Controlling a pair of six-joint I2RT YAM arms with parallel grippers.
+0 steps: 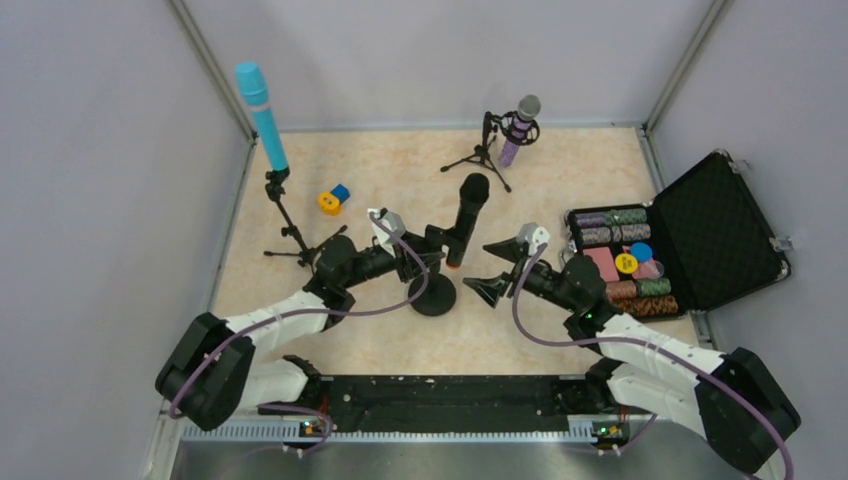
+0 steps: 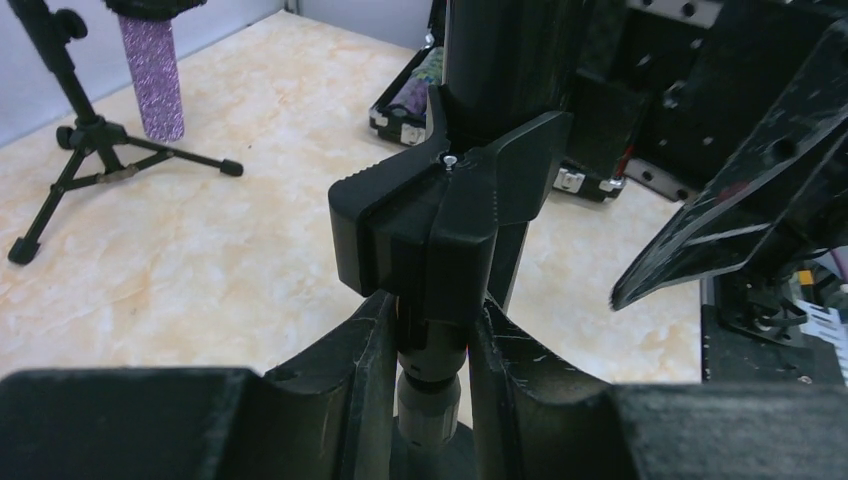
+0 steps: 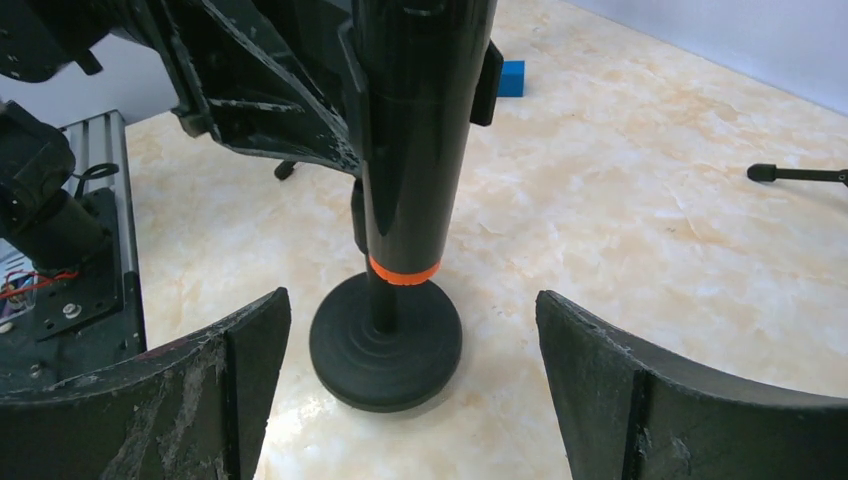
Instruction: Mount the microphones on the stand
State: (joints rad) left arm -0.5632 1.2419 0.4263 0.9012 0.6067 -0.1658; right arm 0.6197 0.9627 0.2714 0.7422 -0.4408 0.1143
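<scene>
As we look down from above, the marbled tabletop point(image 1: 580, 170) fills the middle of the frame. An open black case point(image 1: 715, 225) sits at its right edge, with poker chips point(image 1: 620, 225) packed into its left half. We see the left arm point(image 1: 280, 320) reach from lower left to frame centre. There the left gripper point(image 2: 430, 365) is clamped on the post of the round-base stand point(image 1: 433, 295), just under its clip point(image 2: 450, 220). The right gripper point(image 3: 410, 400) faces that stand from the right with its fingers point(image 3: 200, 400) spread wide, touching nothing. At upper left a tall tripod stand point(image 1: 277, 182) carries the light blue microphone point(image 1: 262, 115), head up. At top centre a low tripod stand point(image 1: 483, 152) holds the glittery purple microphone point(image 1: 518, 128). The black microphone point(image 1: 466, 215) stands in the clip of the round-base stand, and we see its orange ring point(image 3: 404, 272) just above the disc base. Between the tall tripod and centre lie a yellow block point(image 1: 327, 203) and a blue block point(image 1: 341, 192), side by side.
</scene>
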